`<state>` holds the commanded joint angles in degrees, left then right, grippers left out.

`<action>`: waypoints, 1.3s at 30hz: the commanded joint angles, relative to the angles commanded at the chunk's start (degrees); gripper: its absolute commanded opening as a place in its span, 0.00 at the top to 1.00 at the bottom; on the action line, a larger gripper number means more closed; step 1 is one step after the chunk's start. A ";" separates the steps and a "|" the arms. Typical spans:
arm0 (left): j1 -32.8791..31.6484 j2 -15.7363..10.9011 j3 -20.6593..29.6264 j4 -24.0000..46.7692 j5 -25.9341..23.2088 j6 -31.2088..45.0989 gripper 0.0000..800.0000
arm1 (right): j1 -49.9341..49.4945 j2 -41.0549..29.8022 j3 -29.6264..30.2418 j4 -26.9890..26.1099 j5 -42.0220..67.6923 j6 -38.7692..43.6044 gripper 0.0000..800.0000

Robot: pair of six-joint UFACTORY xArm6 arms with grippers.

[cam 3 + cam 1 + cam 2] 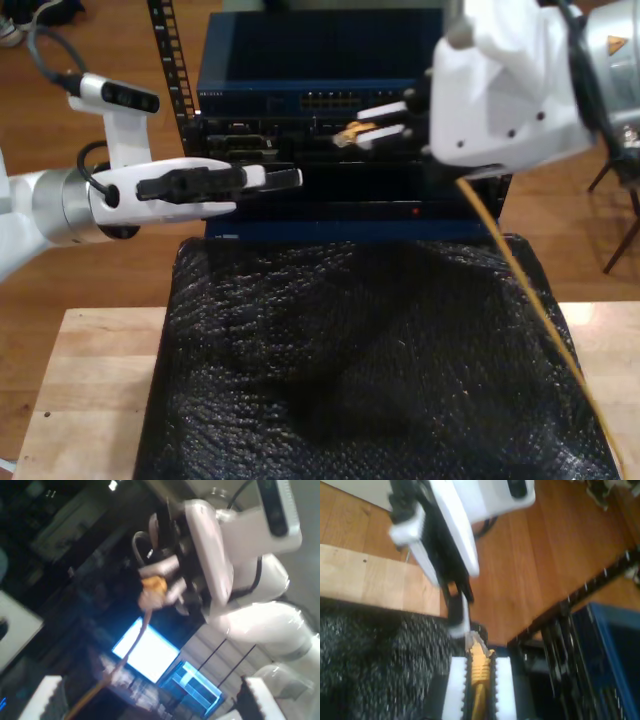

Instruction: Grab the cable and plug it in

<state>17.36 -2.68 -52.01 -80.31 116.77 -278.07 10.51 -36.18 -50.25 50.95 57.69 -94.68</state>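
yellow-orange network cable (520,270) pinched near its clear plug (347,131) by my second gripper (385,120), held up in front of the black-and-blue equipment rack (320,60).
the second wrist view shows the white ribbed pads (455,690) pressed against both sides of the cable's yellow boot, a grip the exterior view only shows side-on. in the exterior view the cable trails from that gripper down over the black textured mat (350,370) on the pale wooden table (80,400) toward the exterior view's right. my first gripper (285,180) hovers near the rack on the exterior view's left, apart from the plug; the first wrist view shows its pads (42,697) spread wide with nothing between them. what the rack's slots hold is too dark to tell.
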 joint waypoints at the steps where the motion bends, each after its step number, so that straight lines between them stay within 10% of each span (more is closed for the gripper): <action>1: 0.44 -0.26 -0.70 1.76 -0.88 0.00 0.01 | -1.41 0.26 -0.09 -0.09 1.14 0.97 1.00; 22: 3.78 -5.36 -7.82 38.59 -15.03 10.11 0.01 | -5.10 7.82 0.18 -18.90 6.68 12.84 1.00; 39: 6.59 -9.49 -7.65 59.96 -15.65 29.63 0.00 | -5.10 14.77 0.35 -29.63 6.07 17.93 1.00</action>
<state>23.96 -12.18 -59.66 -20.35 101.12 -248.44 5.41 -21.41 -49.90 21.32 63.76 -76.75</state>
